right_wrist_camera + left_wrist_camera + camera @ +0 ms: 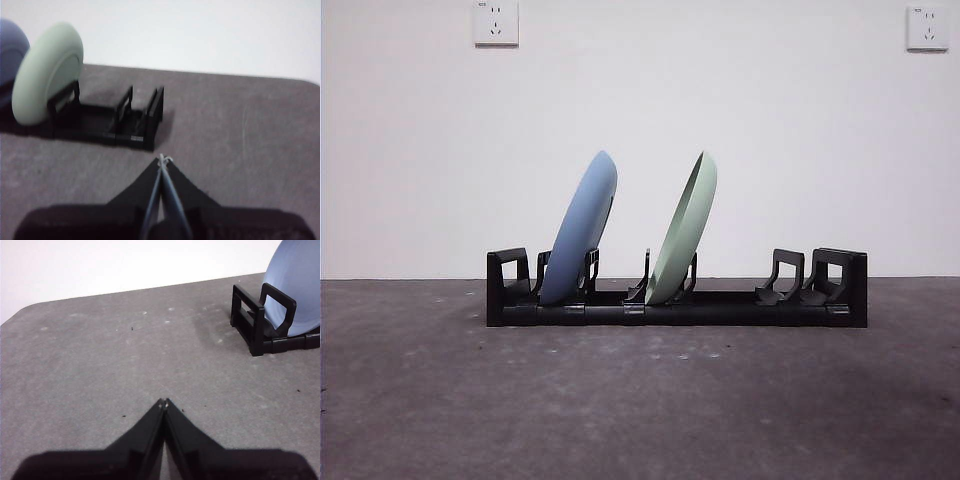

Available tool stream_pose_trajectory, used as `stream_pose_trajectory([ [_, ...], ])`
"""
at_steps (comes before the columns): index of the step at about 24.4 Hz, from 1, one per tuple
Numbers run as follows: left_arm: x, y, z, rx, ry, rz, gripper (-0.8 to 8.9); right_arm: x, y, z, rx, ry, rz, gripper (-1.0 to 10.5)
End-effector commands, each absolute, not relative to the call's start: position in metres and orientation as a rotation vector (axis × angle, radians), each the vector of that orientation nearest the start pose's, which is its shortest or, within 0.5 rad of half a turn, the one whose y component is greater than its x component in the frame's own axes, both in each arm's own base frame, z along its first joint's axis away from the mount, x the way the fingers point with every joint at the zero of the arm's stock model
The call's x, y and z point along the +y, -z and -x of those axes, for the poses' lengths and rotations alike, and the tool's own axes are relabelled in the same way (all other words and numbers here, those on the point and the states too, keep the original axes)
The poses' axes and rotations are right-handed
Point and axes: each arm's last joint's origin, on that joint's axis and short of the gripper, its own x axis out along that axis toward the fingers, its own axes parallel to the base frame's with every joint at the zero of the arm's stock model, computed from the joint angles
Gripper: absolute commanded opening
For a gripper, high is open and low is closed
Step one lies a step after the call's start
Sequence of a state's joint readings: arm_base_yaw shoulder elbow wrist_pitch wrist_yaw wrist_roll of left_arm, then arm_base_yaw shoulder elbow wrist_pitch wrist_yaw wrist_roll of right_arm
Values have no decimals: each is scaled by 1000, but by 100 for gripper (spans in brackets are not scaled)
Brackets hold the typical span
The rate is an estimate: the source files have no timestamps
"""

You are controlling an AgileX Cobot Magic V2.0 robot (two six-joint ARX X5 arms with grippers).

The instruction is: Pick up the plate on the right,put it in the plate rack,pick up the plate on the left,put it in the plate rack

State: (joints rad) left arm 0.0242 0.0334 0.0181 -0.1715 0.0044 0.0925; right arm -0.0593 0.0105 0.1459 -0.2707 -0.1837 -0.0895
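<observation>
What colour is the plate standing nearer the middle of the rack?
Pale green plate; the front view shows it best.

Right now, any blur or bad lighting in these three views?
Front view: sharp and evenly lit; blue plate, green plate and plate rack have crisp edges. Left wrist view: sharp, soft shadow beside the rack. Right wrist view: blurred overall, both plates and rack edges smeared, colours slightly washed.

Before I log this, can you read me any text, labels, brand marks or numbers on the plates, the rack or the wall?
No readable text anywhere.
Blue plate: plain, no marking.
Green plate: plain, no marking.
Plate rack: plain black, no label visible.
Wall sockets and: each has a tiny mark at its upper corner, too small to read.
</observation>
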Motion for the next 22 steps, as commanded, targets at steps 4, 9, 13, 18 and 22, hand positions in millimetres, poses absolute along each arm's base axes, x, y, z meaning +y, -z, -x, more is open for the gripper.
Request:
stream_pose_trajectory([
  [4, 2, -147, -98, 193, -11, -82, -3, 0, -163, -92, 164, -123, 50, 1],
  [9, 2, -147, -98, 197, -11, -82, -3, -1, -152, -96, 151, -107, 50, 1],
  [13, 2, -147, -98, 198, -11, -82, -3, -3, -154, -96, 132, -51, 52, 1],
  [18, 2, -147, -98, 205, -11, -82, -3, -3, -157, -97, 105, 8, 59, 1],
  [22, 2, -147, -98, 205, -11, -82, -3, -4, -158, -97, 93, 77, 55, 1],
])
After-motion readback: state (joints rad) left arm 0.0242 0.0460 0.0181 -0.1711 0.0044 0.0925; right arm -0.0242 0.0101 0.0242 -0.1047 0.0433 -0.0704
